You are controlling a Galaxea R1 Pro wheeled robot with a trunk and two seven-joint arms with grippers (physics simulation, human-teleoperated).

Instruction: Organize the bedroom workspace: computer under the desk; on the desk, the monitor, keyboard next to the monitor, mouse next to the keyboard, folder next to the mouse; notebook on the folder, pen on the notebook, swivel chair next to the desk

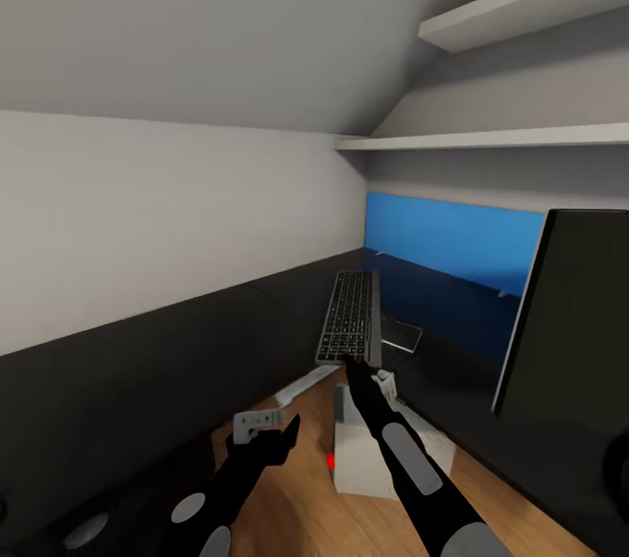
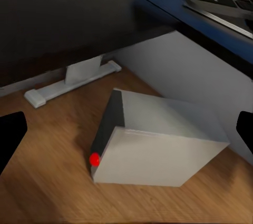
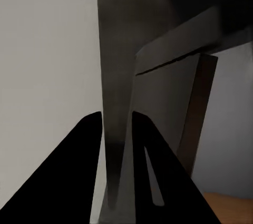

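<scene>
In the head view the slim black keyboard (image 1: 349,317) hangs tilted in the air above the black desk (image 1: 131,391), near its inner corner. My right gripper (image 1: 355,358) is shut on the keyboard's near edge; the right wrist view shows the fingers (image 3: 89,171) clamped on the thin slab (image 3: 117,103). The black monitor (image 1: 568,330) stands on the desk to the right. The light grey computer (image 1: 371,457) (image 2: 158,145) with its red light (image 2: 95,158) sits on the wooden floor by the desk. My left gripper (image 1: 266,433) (image 2: 126,132) hovers open above the computer, holding nothing.
A blue panel (image 1: 454,238) lines the wall behind the desk. Two white shelves (image 1: 524,11) jut out under the sloped ceiling at upper right. A white desk foot (image 2: 74,83) lies on the wooden floor (image 2: 47,182) behind the computer.
</scene>
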